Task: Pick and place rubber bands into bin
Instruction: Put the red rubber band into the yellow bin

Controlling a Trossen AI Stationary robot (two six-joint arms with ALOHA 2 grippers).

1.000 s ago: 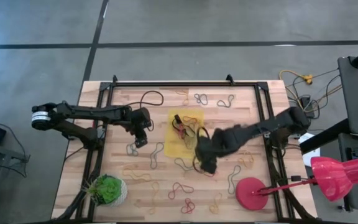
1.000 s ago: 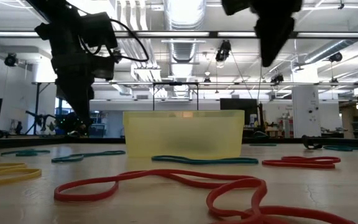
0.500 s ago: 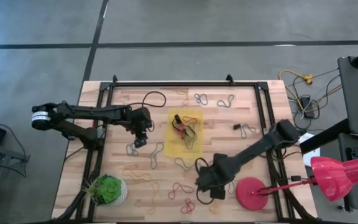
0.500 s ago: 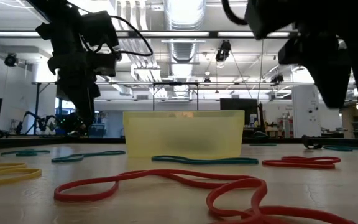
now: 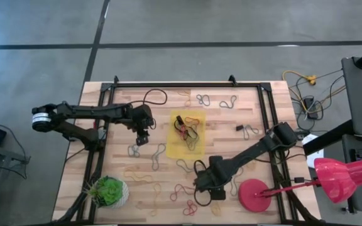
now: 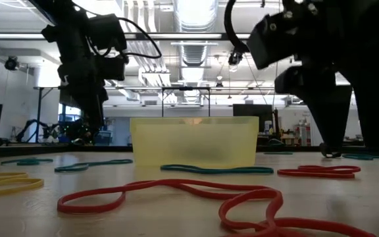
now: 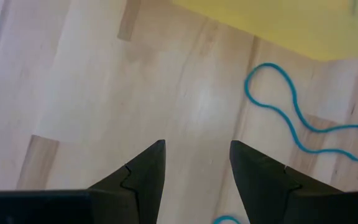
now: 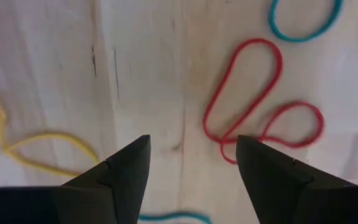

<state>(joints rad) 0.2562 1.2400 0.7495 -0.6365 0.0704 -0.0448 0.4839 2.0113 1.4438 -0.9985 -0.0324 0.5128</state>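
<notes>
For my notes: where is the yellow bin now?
In the high view the yellow bin sits mid-table, between the left gripper and the right gripper.

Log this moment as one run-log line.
left claw: open, empty, beside translucent yellow plastic bin | right claw: open, empty, above red rubber band | bin: holds several bands

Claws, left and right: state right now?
Left claw: open, holding nothing, over bare wood beside the bin.
Right claw: open, holding nothing, above a red rubber band.
</notes>
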